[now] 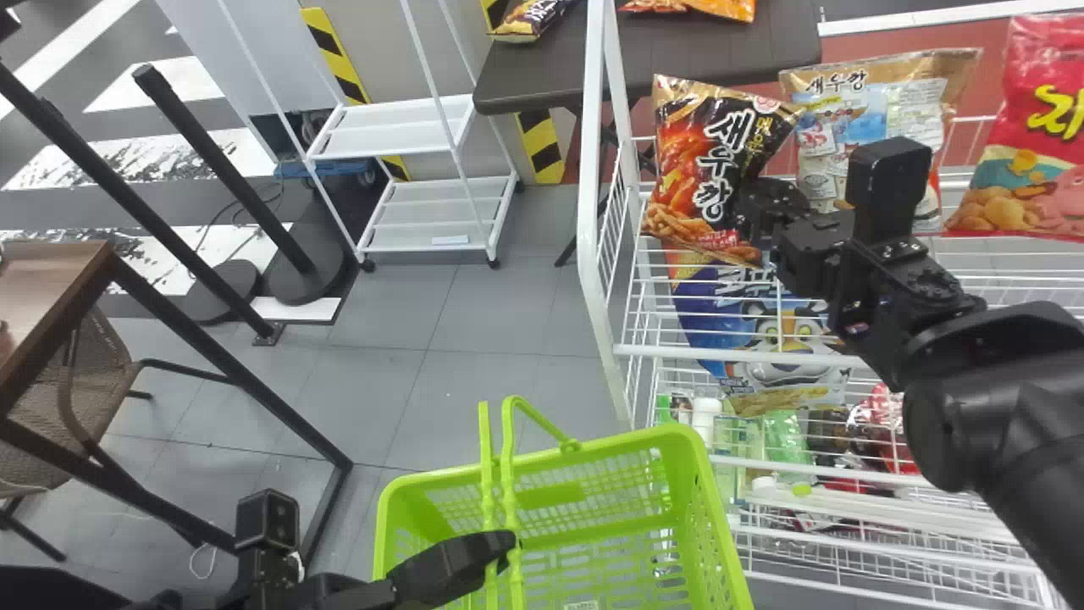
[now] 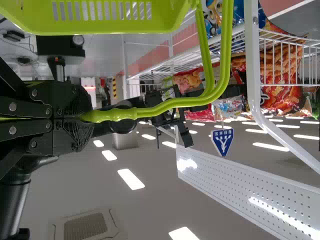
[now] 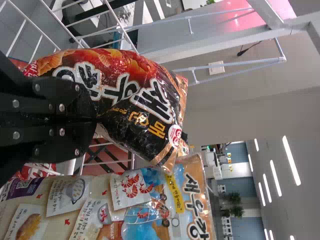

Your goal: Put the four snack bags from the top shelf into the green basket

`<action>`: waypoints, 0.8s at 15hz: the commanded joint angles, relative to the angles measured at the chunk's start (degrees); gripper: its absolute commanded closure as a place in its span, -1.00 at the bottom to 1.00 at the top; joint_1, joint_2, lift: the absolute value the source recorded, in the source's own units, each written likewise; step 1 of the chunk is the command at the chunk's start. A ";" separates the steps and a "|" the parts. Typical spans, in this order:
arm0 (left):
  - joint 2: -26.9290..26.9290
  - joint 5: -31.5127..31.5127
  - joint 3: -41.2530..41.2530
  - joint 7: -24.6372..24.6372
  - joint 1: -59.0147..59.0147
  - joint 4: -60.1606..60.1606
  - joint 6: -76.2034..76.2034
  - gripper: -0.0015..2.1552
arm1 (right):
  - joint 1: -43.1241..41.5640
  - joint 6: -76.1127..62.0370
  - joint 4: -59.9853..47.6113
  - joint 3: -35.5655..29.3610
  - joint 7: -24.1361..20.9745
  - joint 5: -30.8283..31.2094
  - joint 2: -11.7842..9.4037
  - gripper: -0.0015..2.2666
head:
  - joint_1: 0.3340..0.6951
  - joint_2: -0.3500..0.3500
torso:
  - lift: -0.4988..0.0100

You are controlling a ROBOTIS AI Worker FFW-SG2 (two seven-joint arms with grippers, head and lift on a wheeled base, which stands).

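Your right arm (image 1: pixel 1008 415) angles over the white wire rack (image 1: pixel 595 212); its right gripper (image 1: pixel 749 212) pinches the edge of the red-and-black snack bag (image 1: pixel 699 161), at one end of the top shelf. Beside that bag stand the tan-and-blue snack bag (image 1: pixel 881 110) and the red snack bag (image 1: pixel 1029 144). Your left gripper (image 1: pixel 501 546) is clamped on the handles (image 1: pixel 508 474) of the green basket (image 1: pixel 707 500).

1. So your left end effector (image 1: pixel 506 542) is pinched shut on the handles (image 2: pixel 165 105) of the green basket (image 2: pixel 100 28), and they curve from your grip to its rim.
2. Past those handles you can spot your right end effector (image 1: pixel 752 205), farther off.
3. You've got snack bags (image 2: pixel 282 65) behind the wires of a white rack (image 2: pixel 253 65).
4. Also around: a perforated white panel (image 2: pixel 250 187), a triangular blue sign (image 2: pixel 223 141) and strip lights (image 2: pixel 131 179).
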 commanded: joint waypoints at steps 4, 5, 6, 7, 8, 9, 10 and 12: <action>0.24 -0.05 0.53 -0.66 -0.89 0.22 0.24 0.99 | 5.75 1.75 -10.57 -1.29 -1.63 4.63 0.05 0.99 | 1.00 0.90 | 0.96; 0.41 -0.23 0.53 -0.66 -1.42 0.22 0.24 0.99 | 8.04 3.16 -14.53 -1.47 -1.72 5.86 0.05 0.99 | 1.00 0.91 | 0.96; 0.59 -0.31 0.53 -0.66 -2.03 0.13 0.24 0.99 | 10.94 6.32 -19.63 -2.35 -1.81 7.26 0.05 0.99 | 1.00 0.91 | 0.96; 0.67 -0.40 0.53 -0.66 -2.65 0.05 0.24 0.99 | 13.92 9.48 -24.28 -3.05 -1.89 8.76 0.05 0.99 | 1.00 0.93 | 0.96; 0.85 -0.49 0.44 -0.66 -3.44 0.05 0.24 0.99 | 17.79 11.77 -30.00 -4.19 -2.24 10.08 0.05 0.99 | 1.00 0.94 | 0.96; 0.94 -0.84 0.26 -0.66 -3.97 0.05 0.24 0.99 | 21.57 13.70 -35.01 -5.33 -2.51 10.78 0.05 0.99 | 1.00 0.94 | 0.96; 0.85 -1.28 0.09 -0.66 -4.41 0.05 0.24 0.99 | 24.82 14.76 -39.14 -5.51 -2.68 11.48 0.05 0.99 | 1.00 0.93 | 0.96; 0.85 -1.72 -0.18 -0.66 -5.02 0.13 0.24 0.99 | 31.85 19.15 -48.80 -7.18 -2.77 12.98 0.05 0.99 | 1.00 0.88 | 0.96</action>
